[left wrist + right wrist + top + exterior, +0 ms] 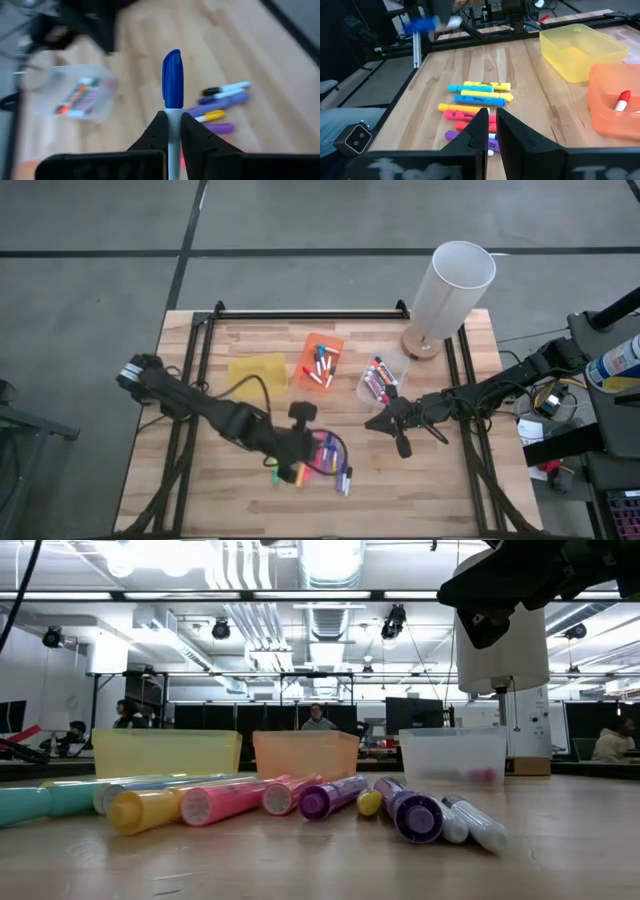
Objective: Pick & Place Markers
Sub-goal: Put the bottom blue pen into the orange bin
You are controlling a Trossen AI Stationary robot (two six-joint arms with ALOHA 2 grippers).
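Markers (325, 465) lay heaped just in front of the orange bin (320, 360), my left gripper (173, 131) above them pinched one blue-capped marker (172, 80) just below its cap, which I judged might pivot loose, while my right gripper (491, 131) idled, pressed together.

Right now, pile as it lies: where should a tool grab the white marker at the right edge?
Mid-barrel, from straight above, closing across the barrel. The white marker lies flat at the pile's outer edge with bare table on one side; the purple marker sits close on the other, so that finger probably has little room.
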